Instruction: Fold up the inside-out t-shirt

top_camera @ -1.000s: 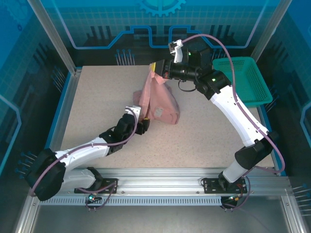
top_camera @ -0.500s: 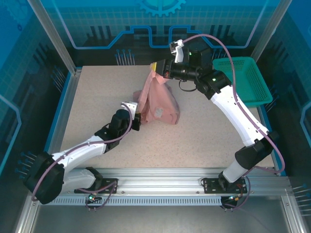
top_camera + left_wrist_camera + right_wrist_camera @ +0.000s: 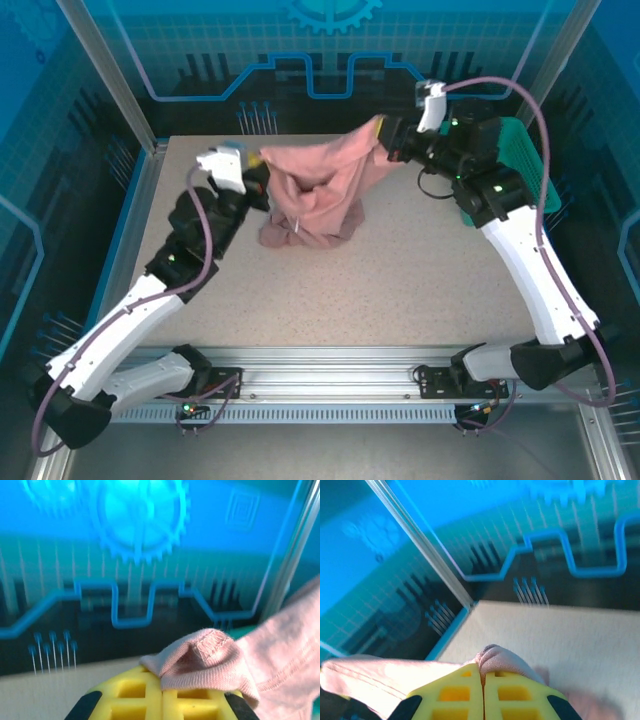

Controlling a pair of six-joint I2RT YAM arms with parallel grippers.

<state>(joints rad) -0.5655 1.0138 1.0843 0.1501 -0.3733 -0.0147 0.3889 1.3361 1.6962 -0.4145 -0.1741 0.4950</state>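
Observation:
The inside-out t-shirt [image 3: 318,188] is salmon pink and hangs between my two grippers above the back of the table [image 3: 420,275]. Its lower end bunches on the tabletop. My left gripper [image 3: 256,160] is shut on the shirt's left upper edge. In the left wrist view a hemmed fold of the t-shirt [image 3: 205,657] sticks out of the closed yellow fingers [image 3: 135,695] of that gripper [image 3: 162,690]. My right gripper [image 3: 384,131] is shut on the right upper edge. In the right wrist view the t-shirt [image 3: 495,656] bulges from the gripper [image 3: 482,675].
A teal mesh basket [image 3: 532,165] stands at the back right, largely behind the right arm. Glass enclosure walls and metal posts [image 3: 110,75] ring the table. Speckled tabletop lies bare in front of the shirt.
The left gripper closed on the shirt's edge, then rose. The right gripper carried its edge to the right. The shirt went from hanging from the right gripper to hanging between them both.

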